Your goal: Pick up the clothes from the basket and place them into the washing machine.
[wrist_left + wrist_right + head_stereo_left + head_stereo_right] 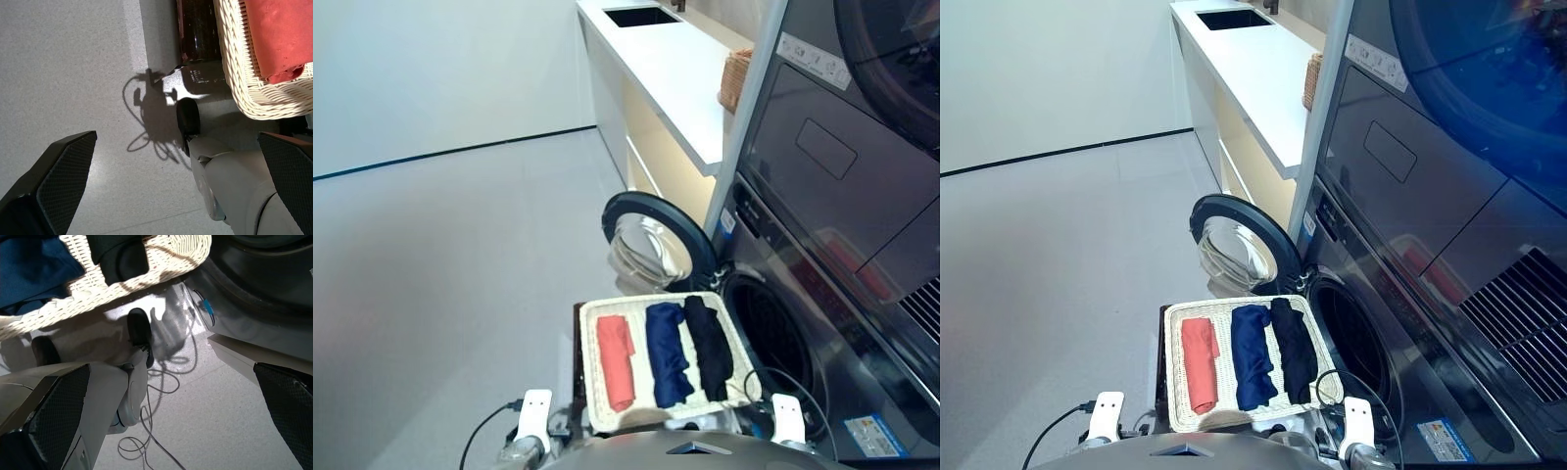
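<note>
All three clothes lie side by side in the basket (592,392), coral-red garment (615,360) farthest from the washing machine (773,338). Both hands hang low and empty, left hand (178,183) and right hand (171,418) spread wide. The black garment (709,345), nearest the open drum, is probably best lifted first, gripped mid-roll.

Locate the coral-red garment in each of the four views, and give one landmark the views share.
Left eye view: coral-red garment, leftmost of three in the basket.
Right eye view: again leftmost in the basket, beside the navy garment.
Left wrist view: its end lies against the woven basket wall, at the picture's upper right.
Right wrist view: not in it; only navy and black cloth show.
Shared landmark: the cream woven basket.
</note>
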Controlling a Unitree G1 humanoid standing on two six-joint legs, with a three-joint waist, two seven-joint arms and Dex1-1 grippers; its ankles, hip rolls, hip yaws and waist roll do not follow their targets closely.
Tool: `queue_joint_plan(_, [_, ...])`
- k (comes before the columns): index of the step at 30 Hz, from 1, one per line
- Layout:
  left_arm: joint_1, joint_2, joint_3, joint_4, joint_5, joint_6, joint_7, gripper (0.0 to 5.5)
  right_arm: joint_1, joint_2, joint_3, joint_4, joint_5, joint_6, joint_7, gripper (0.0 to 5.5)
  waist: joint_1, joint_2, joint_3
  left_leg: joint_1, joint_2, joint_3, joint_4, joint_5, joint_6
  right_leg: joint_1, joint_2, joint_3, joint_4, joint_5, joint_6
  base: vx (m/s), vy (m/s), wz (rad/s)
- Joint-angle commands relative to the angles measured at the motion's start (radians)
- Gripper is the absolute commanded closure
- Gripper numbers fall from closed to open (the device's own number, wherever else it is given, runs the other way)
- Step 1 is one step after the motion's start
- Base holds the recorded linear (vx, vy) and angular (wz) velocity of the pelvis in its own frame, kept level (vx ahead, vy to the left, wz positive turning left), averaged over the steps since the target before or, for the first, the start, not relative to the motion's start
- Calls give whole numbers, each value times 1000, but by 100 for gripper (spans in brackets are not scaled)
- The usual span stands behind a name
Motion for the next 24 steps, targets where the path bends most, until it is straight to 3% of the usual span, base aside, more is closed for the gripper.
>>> queue_joint_plan(1, [-83, 8, 5, 77, 37, -7, -12, 0, -55, 7, -8, 28, 9, 4, 11, 0, 22, -15, 44, 30, 5, -24, 5, -44, -27, 35, -54, -27, 39, -54, 67, 0, 0, 0])
queue_joint_plan(6, [-95, 22, 12, 53, 11, -13, 6, 0, -54, 7, 13, -24, 2, -14, -8, 0, 14, -16, 52, 29, 12, -22, 5, -44, -28, 13, -44, -11, 73, -71, 59, 0, 0, 0])
queue_joint_plan(10, [-111, 5, 29, -56, -142, -43, 32, 0, -54, -1, 42, -193, 23, -48, -31, 0, 13, -11, 79, 23, 15, -24, 5, -35, -27, -4, -40, -15, 91, -80, 58, 0, 0, 0])
queue_joint_plan(16, [-112, -6, -69, -500, -344, -89, 91, 0, -92, -46, 90, -615, 76, -92, -85, 0, 13, 0, 191, -114, 26, -43, 139, -40, -30, -121, -34, -6, 184, -89, 49, -165, -15, 4])
queue_joint_plan(21, [-206, 22, -137, -694, -373, -106, 177, 0, -164, -71, 130, -948, 97, -130, -155, 0, 8, -8, 287, -276, 19, -78, 284, -65, -41, -265, -15, 15, 299, -104, 37, -169, -48, -2])
queue_joint_plan(24, [-266, 24, -170, -755, -358, -115, 216, 0, -206, -94, 159, -1088, 68, -154, -170, 0, 4, -11, 327, -354, 24, -82, 346, -80, -45, -355, -8, 28, 381, -121, 32, -108, -21, -27])
